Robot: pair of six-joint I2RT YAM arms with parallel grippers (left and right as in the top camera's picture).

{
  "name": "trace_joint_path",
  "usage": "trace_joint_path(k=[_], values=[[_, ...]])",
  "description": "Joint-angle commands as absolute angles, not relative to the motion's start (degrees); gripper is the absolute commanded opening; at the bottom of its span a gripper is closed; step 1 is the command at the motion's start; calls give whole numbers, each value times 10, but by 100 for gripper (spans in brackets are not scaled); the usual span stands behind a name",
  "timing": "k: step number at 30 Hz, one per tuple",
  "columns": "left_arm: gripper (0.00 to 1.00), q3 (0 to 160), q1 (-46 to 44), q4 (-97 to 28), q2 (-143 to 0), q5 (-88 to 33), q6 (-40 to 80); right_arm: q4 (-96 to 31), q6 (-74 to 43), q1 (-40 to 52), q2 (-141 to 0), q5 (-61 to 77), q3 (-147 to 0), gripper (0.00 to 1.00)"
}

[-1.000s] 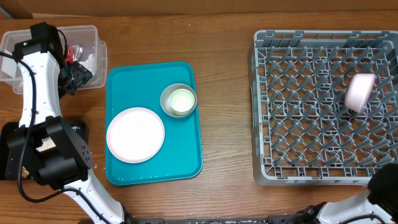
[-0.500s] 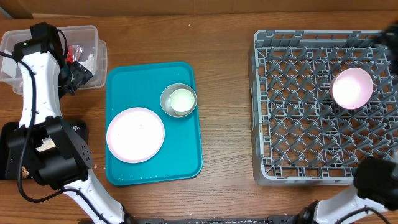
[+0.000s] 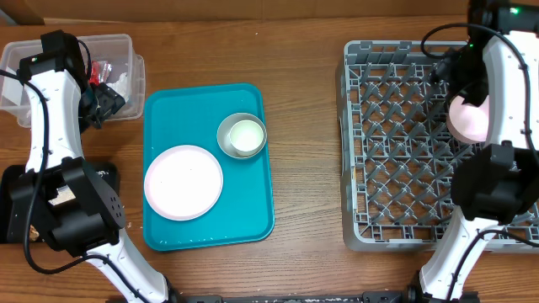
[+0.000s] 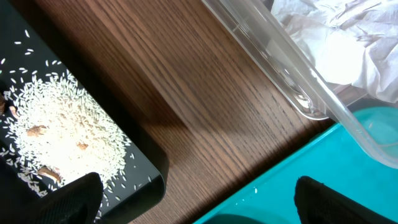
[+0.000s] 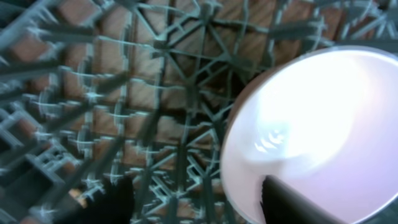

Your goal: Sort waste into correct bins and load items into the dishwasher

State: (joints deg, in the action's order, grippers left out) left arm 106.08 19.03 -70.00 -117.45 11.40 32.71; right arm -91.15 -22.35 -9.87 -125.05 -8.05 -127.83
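Note:
The small white bowl (image 3: 469, 119), tinted pale pink, lies in the grey dish rack (image 3: 396, 151) at its far right. My right gripper (image 3: 461, 91) hangs over it, open; in the right wrist view one finger is over the bowl (image 5: 323, 118), the other over the rack pegs (image 5: 124, 93), jaws (image 5: 208, 202) straddling the rim. My left gripper (image 3: 105, 101) is open and empty (image 4: 199, 208) beside the clear tub (image 3: 25, 63), which holds the white napkin (image 4: 348, 37) and red wrapper (image 3: 105, 67). Rice crumbs (image 4: 62, 124) lie on the black tray (image 4: 143, 155).
A teal serving tray (image 3: 257, 210) in the middle holds the large pale plate (image 3: 184, 182) and the grey metal-rimmed bowl (image 3: 227, 126) with a small white cup (image 3: 245, 135) inside. The black tray (image 3: 13, 206) is largely hidden under the left arm's base.
The right arm has come into view over the rack. The small bowl went from tilted and blurred to opening upward and shifted slightly left. The left arm has not moved.

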Motion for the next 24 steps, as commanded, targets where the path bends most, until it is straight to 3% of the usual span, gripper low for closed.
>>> trace_joint_path(k=[1, 10, 14, 18, 24], values=[[100, 1059, 193, -700, -1175, 118, 335, -910, -243, -99, -1248, -124, -1280, 49], [100, 1059, 193, -700, -1175, 117, 335, -878, -245, -99, -1249, -135, -1201, 46], [100, 1059, 193, -700, -1175, 118, 335, -875, -248, -99, -1248, -135, -1195, 28], [100, 1059, 193, -700, -1175, 117, 335, -895, -254, -102, -1247, -134, -1219, 4], [100, 1059, 193, -700, -1175, 117, 335, -952, -250, -106, -1243, -80, -1320, 4]])
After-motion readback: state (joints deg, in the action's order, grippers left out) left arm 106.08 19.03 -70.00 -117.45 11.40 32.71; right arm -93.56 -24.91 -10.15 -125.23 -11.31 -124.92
